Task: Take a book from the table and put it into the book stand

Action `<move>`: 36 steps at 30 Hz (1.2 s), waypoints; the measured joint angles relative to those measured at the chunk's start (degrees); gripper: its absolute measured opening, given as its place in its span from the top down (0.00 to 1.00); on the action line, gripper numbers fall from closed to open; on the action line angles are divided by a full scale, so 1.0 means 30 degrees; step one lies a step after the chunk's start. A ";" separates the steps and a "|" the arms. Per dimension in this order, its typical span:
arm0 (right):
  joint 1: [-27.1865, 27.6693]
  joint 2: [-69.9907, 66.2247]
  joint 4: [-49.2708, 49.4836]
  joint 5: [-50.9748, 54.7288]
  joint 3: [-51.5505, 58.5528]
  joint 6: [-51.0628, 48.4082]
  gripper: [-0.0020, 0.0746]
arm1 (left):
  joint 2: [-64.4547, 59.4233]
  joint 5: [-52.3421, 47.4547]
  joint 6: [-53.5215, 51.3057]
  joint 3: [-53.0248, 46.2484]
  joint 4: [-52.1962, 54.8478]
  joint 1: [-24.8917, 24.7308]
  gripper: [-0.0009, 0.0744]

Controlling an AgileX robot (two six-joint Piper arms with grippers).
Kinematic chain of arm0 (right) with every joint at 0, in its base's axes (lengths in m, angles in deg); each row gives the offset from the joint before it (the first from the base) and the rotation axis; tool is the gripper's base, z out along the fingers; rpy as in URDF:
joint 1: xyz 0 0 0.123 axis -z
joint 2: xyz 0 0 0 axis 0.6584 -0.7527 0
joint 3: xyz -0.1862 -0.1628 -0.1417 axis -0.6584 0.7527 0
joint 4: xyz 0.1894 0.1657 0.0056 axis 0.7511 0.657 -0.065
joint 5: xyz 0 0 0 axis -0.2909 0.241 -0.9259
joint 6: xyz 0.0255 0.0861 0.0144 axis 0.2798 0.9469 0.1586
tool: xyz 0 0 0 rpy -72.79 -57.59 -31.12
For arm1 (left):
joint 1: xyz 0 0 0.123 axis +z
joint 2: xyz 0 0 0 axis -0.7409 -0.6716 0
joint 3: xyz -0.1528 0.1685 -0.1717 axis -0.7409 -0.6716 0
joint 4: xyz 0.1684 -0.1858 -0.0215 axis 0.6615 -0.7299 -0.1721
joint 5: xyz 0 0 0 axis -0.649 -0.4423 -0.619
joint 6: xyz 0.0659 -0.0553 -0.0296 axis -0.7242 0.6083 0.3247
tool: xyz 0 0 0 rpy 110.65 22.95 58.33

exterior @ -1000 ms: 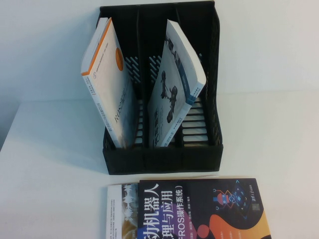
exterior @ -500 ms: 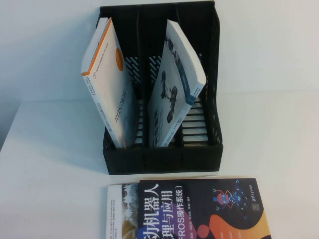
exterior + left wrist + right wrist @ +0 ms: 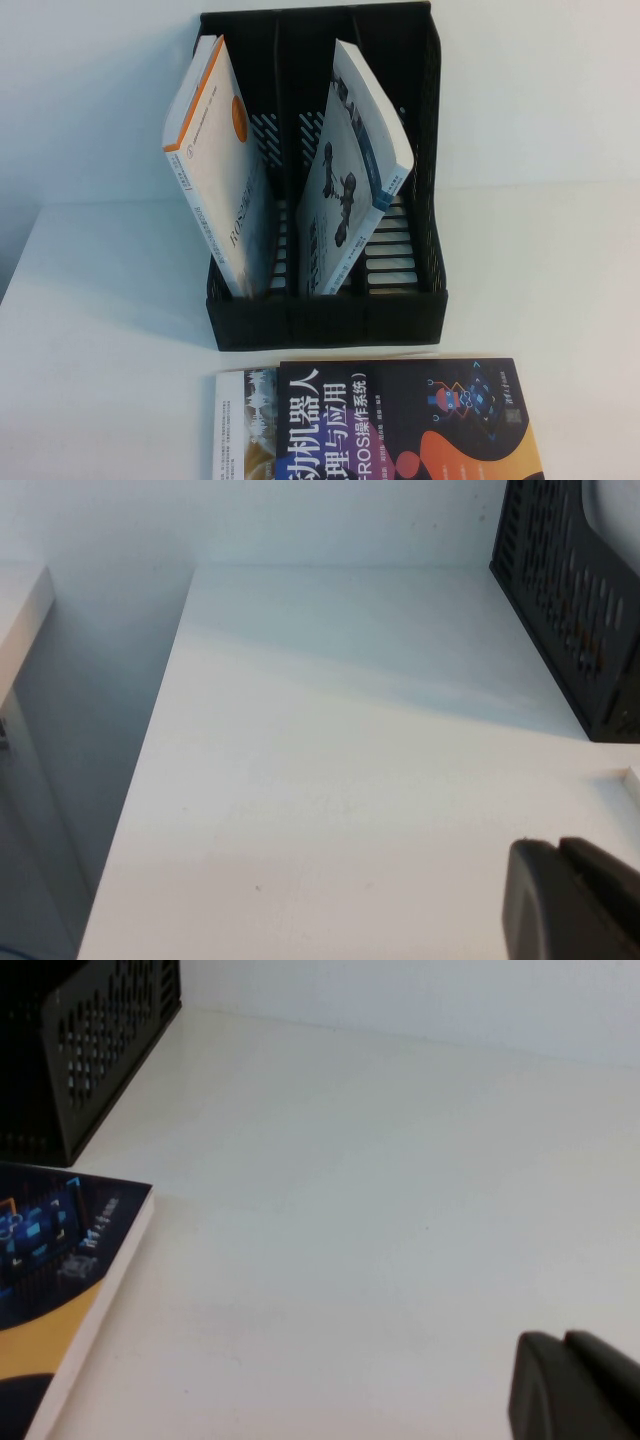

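Note:
The dark navy book [image 3: 400, 420] with white Chinese title and orange swirl lies flat on the white table [image 3: 110, 350], just in front of the black book stand [image 3: 325, 320]. Its corner also shows in the right wrist view [image 3: 60, 1290]. The stand's right compartment [image 3: 405, 250] is empty. Neither arm shows in the high view. My left gripper [image 3: 560, 852] is shut and empty over bare table left of the stand [image 3: 570, 590]. My right gripper [image 3: 563, 1345] is shut and empty over bare table right of the book.
A white book with an orange spine edge [image 3: 215, 170] leans in the stand's left compartment. A white-covered book with a grey photo [image 3: 350, 180] leans in the middle one. The table's left edge [image 3: 140, 770] drops off beside the left gripper.

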 joint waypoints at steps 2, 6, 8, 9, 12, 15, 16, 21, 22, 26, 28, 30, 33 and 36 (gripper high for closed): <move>0.0000 0.0000 0.0072 0.0000 0.0000 0.0000 0.98 | 0.0000 0.0000 0.0000 0.0000 0.0000 0.0000 0.99; 0.0000 0.0000 0.0107 0.0000 0.0000 0.0000 0.98 | 0.0000 0.0000 0.0000 0.0000 0.0000 0.0000 0.99; 0.0000 0.0000 0.0107 0.0000 0.0000 0.0000 0.98 | 0.0000 0.0000 0.0000 0.0000 0.0000 0.0000 0.99; 0.0000 0.0000 0.0107 0.0000 0.0000 0.0000 0.98 | 0.0000 0.0000 0.0000 0.0000 0.0000 0.0000 0.99; 0.0000 0.0000 0.0107 0.0000 0.0000 0.0000 0.98 | 0.0000 0.0000 0.0000 0.0000 0.0000 0.0000 0.99; 0.0000 0.0000 0.0107 0.0000 0.0000 0.0000 0.98 | 0.0000 0.0000 0.0000 0.0000 0.0000 0.0000 0.99; 0.0000 0.0000 0.0107 0.0000 0.0000 0.0000 0.98 | 0.0000 0.0000 0.0000 0.0000 0.0000 0.0000 0.99; 0.0000 0.0000 0.0107 0.0000 0.0000 0.0000 0.98 | 0.0000 0.0000 0.0000 0.0000 0.0000 0.0000 0.99; 0.0000 0.0000 0.0107 0.0000 0.0000 0.0000 0.98 | 0.0000 0.0000 0.0000 0.0000 0.0000 0.0000 0.99; 0.0000 0.0000 0.0107 0.0000 0.0000 0.0000 0.98 | 0.0000 0.0000 -0.0071 0.0000 0.0000 0.0000 0.99; 0.0000 0.0000 0.0107 0.0000 0.0000 0.0000 0.98 | 0.0000 0.0000 -0.0071 0.0000 0.0000 0.0000 0.99; 0.0000 0.0000 0.0107 0.0000 0.0000 0.0000 0.98 | 0.0000 0.0046 -0.0071 0.0000 0.0000 0.0000 0.99; 0.0000 0.0000 0.0107 0.0000 0.0000 0.0000 0.98 | 0.0000 0.0206 -0.0092 0.0000 0.0000 0.0000 0.99; 0.0000 0.0000 0.0135 -0.0457 0.0082 0.0000 0.98 | 0.0000 0.1163 -0.0092 0.0000 0.0000 0.0000 0.99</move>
